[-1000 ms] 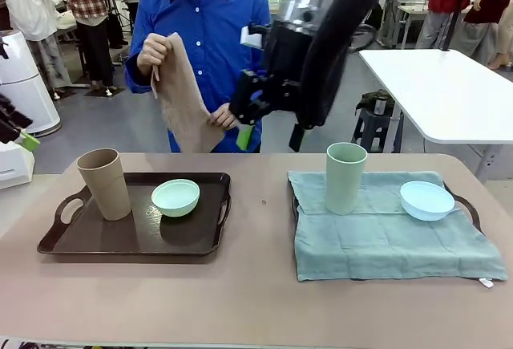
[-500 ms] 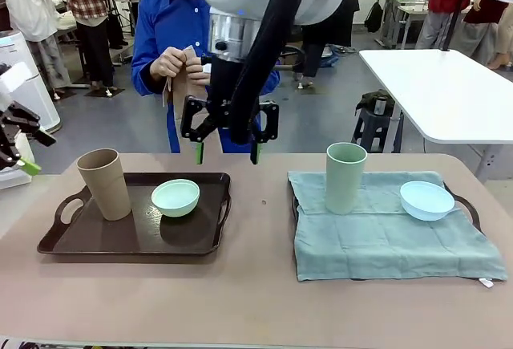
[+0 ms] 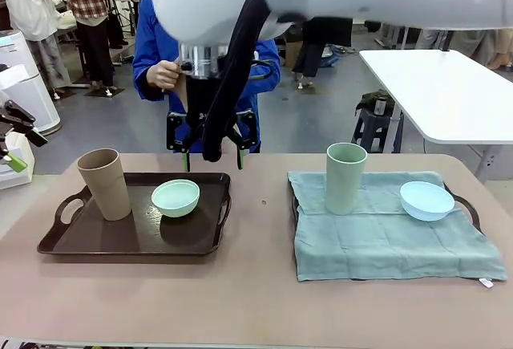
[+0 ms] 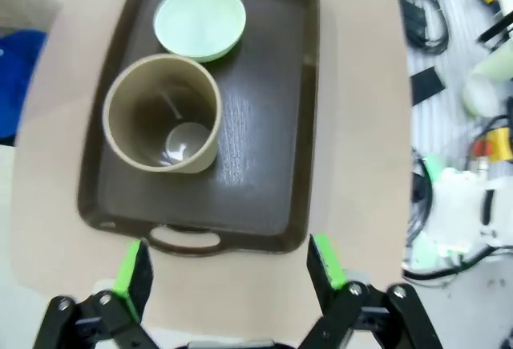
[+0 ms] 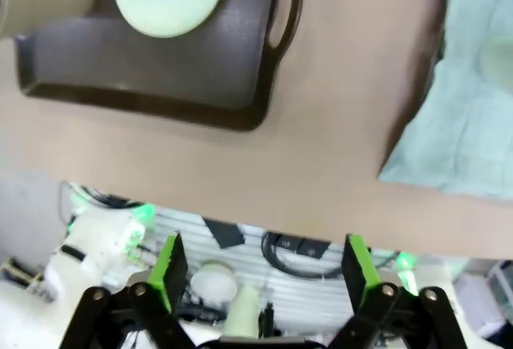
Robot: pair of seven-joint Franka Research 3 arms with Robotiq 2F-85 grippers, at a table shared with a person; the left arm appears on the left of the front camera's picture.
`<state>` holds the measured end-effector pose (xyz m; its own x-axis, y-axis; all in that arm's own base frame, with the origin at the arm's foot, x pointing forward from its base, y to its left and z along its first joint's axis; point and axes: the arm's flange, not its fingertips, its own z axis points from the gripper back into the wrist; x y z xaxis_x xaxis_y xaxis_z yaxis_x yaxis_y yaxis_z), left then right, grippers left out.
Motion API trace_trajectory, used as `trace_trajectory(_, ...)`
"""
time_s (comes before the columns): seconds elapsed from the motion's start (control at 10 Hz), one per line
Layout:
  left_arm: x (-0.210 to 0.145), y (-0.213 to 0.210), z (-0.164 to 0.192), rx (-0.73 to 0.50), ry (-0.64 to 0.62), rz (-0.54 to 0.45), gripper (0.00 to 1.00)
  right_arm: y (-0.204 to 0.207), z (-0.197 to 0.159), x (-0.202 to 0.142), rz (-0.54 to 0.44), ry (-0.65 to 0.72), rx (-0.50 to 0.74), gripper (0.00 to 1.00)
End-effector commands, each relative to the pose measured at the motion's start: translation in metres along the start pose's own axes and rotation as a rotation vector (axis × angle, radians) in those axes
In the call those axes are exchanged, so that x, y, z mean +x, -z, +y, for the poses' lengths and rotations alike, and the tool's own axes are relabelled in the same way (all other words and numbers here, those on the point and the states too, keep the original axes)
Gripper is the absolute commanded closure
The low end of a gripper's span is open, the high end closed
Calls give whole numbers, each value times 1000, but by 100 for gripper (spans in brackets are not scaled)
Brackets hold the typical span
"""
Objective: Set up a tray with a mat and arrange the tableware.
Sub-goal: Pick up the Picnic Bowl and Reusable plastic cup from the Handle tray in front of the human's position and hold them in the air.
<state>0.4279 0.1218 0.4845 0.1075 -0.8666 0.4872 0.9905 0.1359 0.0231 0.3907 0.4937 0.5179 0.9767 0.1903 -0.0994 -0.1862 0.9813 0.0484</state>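
A dark tray [image 3: 132,241] at the left holds a tan cup [image 3: 104,184] and a mint bowl [image 3: 175,197]. At the right a teal mat [image 3: 385,237] covers a second tray [image 3: 470,207], with a sage green cup [image 3: 345,177] and a pale blue bowl [image 3: 426,200] on it. My right gripper [image 3: 212,156] hangs open high above the table's near side. My left gripper [image 3: 22,136] is open at the far left. From above, the left gripper [image 4: 228,273] looks down on the tan cup [image 4: 164,112] and mint bowl [image 4: 199,22]. The right gripper [image 5: 264,273] sees the dark tray [image 5: 200,60] and the mat [image 5: 465,124].
A person in a blue shirt stands across the table; one hand [image 3: 163,74] holds a tan cloth, mostly hidden behind my right arm. Bare tabletop [image 3: 256,229] lies between the two trays. A white table [image 3: 441,92] stands at the back right.
My right arm has swung left from the middle, high above the table's near side, gripper still open. The person has gathered the tan cloth closer. The tableware has not moved.
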Motion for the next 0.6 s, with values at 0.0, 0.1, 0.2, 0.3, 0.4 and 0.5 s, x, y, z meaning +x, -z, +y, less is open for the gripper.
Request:
trace_trajectory(0.0, -6, 13, 18, -19, 20, -49, 0, 6, 36, 27, -82, 14, -23, 0)
trace_trajectory(0.1, -9, 20, 17, -24, 27, -51, 0, 14, 48, 40, -113, 31, -19, 0)
trace_trajectory(0.2, -13, 22, 16, -27, 33, -60, 0, 19, 60, 51, -159, 24, -15, 0)
trace_trajectory(0.3, -13, 27, 16, -25, 34, -78, 0, 24, 70, 64, -201, -14, 12, 0)
trace_trajectory(0.4, -16, 30, 15, -30, 42, -84, 0, 30, 72, 73, -225, 2, 17, 0)
trace_trajectory(0.5, -18, 35, 14, -37, 71, -90, 0, 37, 71, 81, -247, -1, -25, 0)
